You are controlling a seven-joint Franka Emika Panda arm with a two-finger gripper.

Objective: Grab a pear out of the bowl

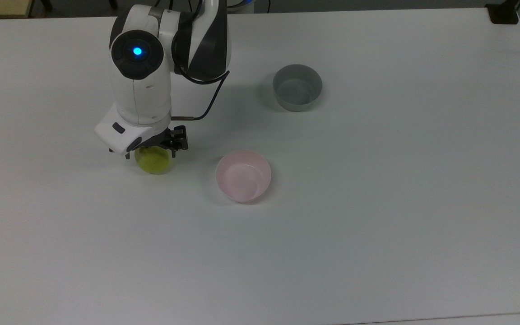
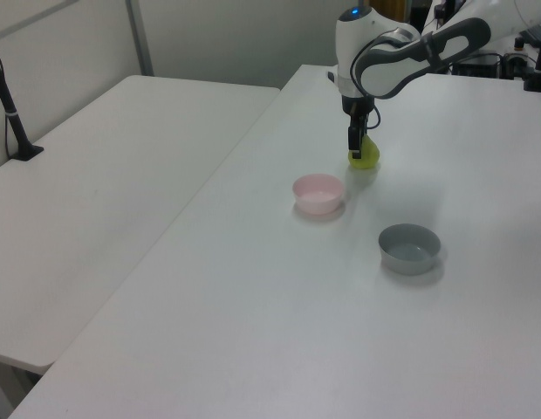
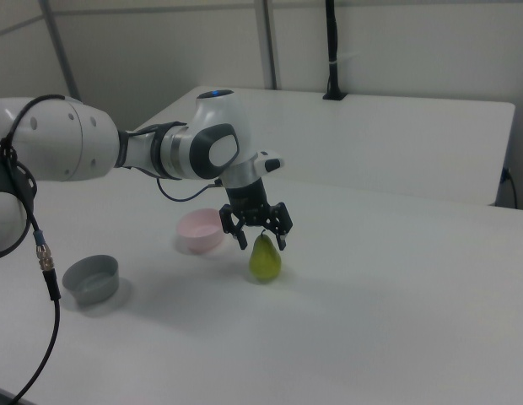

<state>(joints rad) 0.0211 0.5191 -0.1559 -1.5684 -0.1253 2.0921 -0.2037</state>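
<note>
The yellow-green pear (image 1: 154, 163) (image 2: 366, 157) (image 3: 264, 261) stands upright on the white table, outside the bowl, to the top view's left of it. The pale pink bowl (image 1: 243, 176) (image 2: 318, 193) (image 3: 200, 231) holds nothing. My gripper (image 1: 155, 148) (image 2: 355, 147) (image 3: 262, 240) hangs straight down over the pear's top. Its fingers are open, one on each side of the stem and narrow neck, with a gap to the fruit in the right view.
A grey bowl (image 1: 297, 87) (image 2: 409, 247) (image 3: 91, 279) stands further back on the top view's right, also holding nothing. A second white table (image 2: 96, 175) adjoins along the left view's left. A black cable loops off the wrist.
</note>
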